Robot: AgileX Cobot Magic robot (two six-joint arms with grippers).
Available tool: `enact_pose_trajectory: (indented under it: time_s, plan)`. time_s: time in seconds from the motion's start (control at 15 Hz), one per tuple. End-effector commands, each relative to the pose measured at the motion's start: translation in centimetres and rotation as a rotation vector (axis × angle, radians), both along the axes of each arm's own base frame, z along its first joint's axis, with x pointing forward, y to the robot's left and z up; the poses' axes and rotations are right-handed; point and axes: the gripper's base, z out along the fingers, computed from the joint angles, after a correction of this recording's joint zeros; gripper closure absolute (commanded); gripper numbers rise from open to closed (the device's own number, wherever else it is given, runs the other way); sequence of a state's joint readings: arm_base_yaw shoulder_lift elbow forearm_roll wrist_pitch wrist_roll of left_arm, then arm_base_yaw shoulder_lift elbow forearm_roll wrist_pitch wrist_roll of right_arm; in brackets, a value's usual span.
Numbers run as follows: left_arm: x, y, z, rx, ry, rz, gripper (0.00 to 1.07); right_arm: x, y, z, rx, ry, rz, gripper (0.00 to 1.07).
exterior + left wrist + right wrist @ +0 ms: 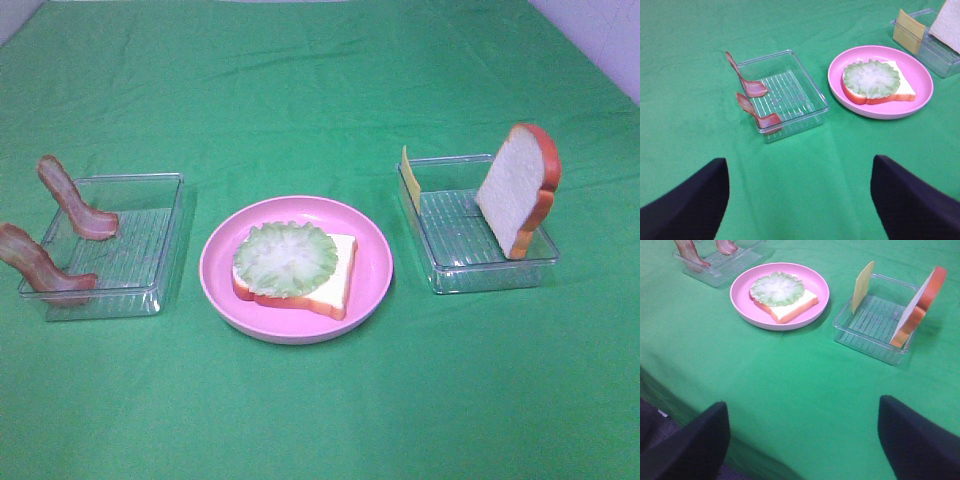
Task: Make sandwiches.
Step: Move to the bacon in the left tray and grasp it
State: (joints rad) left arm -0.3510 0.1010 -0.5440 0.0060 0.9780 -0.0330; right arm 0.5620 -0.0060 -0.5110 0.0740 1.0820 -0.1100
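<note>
Exterior high view: a plate (372, 285) is seen mid-table (320, 420), with a left tray (135, 250) and a right tray (455, 240) set to either side; neither arm is caught in this view.
Sandwich so far: a lower slice (340, 265) is laid flat on the plate, and the lettuce (286, 258) is spread on top of it.
Bacon (75, 197): two strips are propped against the outer wall of the left tray, with their upper ends raised above the rim.
Cheese (409, 178): it is stood on edge against the wall of the right tray nearest the plate.
Second slice (515, 185): it is leaned upright at the outer side of the right tray, well apart from the cheese.
Left claw (800, 165): it is spread wide with nothing between the fingers, and is kept above bare cloth, near the left tray.
Right claw (802, 405): it is likewise spread wide and empty, and is kept above bare cloth short of the plate and the right tray.
Step in hand: the base and the lettuce are judged done; a filling is judged to be due, and none is yet gripped.
Next move: whichever filling is chosen, a thin raised edge must be pinched squarely, the piece lifted clear of the tray wall, and then laid flat on the lettuce so that the leaf is not dragged off the bread.
</note>
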Motion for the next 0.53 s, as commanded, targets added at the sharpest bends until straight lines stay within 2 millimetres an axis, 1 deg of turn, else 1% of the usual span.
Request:
enact_pose_trajectory:
  time_s: [0.07, 0.13, 0.2, 0.27, 0.33, 0.4, 0.53]
  plan:
    - [3.2, -0.9, 1.9, -0.04, 0.054, 0.052, 0.32, -0.1, 0.0, 0.0, 0.009, -0.025, 0.007, 0.31]
    - [4.9, -1.6, 2.4, -0.071, 0.135, 0.086, 0.32, -0.1, 0.0, 0.0, 0.009, -0.025, 0.007, 0.31]
    - [7.2, -2.4, 3.2, -0.098, 0.229, 0.132, 0.32, -0.1, 0.0, 0.0, 0.008, -0.027, 0.007, 0.31]
    - [9.1, -3.0, 3.5, -0.088, 0.295, 0.155, 0.32, -0.1, 0.0, 0.0, 0.004, -0.029, 0.009, 0.31]
    - [9.1, -3.0, 3.5, -0.088, 0.295, 0.155, 0.32, -0.1, 0.0, 0.0, 0.004, -0.029, 0.009, 0.31]
    - [11.7, -3.9, 3.5, -0.041, 0.384, 0.171, 0.32, -0.1, 0.0, 0.0, 0.002, -0.032, 0.014, 0.31]
    - [15.2, -5.1, 2.6, 0.021, 0.505, 0.187, 0.32, -0.1, 0.0, 0.0, 0.002, -0.031, 0.013, 0.31]
